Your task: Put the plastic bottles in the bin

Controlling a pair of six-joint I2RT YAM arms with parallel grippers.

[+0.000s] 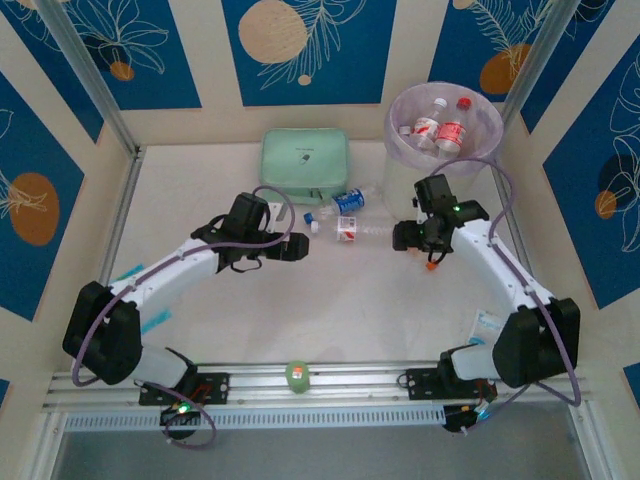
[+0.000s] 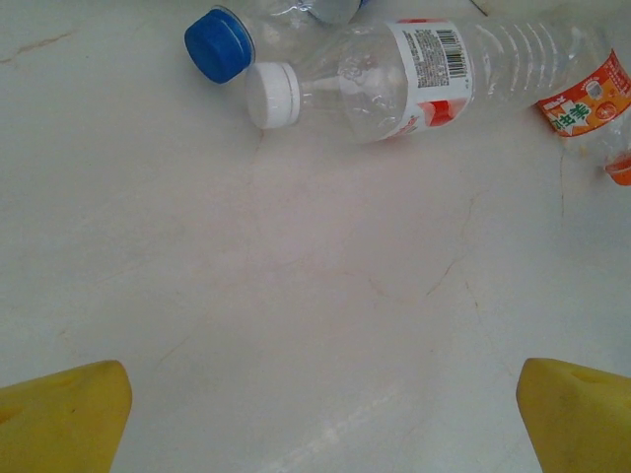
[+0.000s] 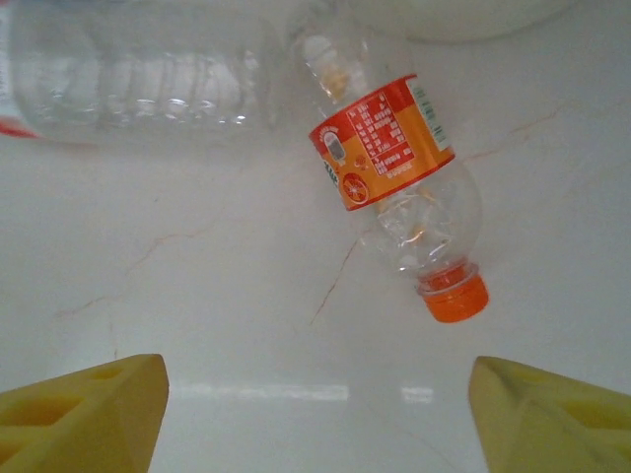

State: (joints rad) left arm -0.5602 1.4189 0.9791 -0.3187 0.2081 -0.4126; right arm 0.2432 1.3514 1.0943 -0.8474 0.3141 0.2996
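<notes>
Orange-capped bottle [image 3: 394,187] lies flat and unheld on the worktop [image 3: 197,296], just before the bin [image 1: 470,168]. Right claw [image 3: 315,404] hangs over it, fingers apart, apparently aligned to grasp. White-capped bottle [image 2: 394,79] and blue-capped bottle [image 2: 222,44] lie left of the bin. Left claw [image 2: 320,414] faces them, fingers apart. Binned bottles [image 1: 440,128] sit inside.

1. Bin [image 1: 398,155]: stands at the far right; red-labelled bottles [image 1: 450,133] lie inside it.
2. Mint green case [image 1: 305,165]: lies flat on the table [image 1: 330,320], left of the bin.
3. Blue-labelled bottle [image 1: 348,200] and white-capped bottle [image 1: 350,230]: lie just in front of the case.
4. Left gripper [image 1: 296,248] and right gripper [image 1: 402,237]: flank these 2 bottles.
</notes>
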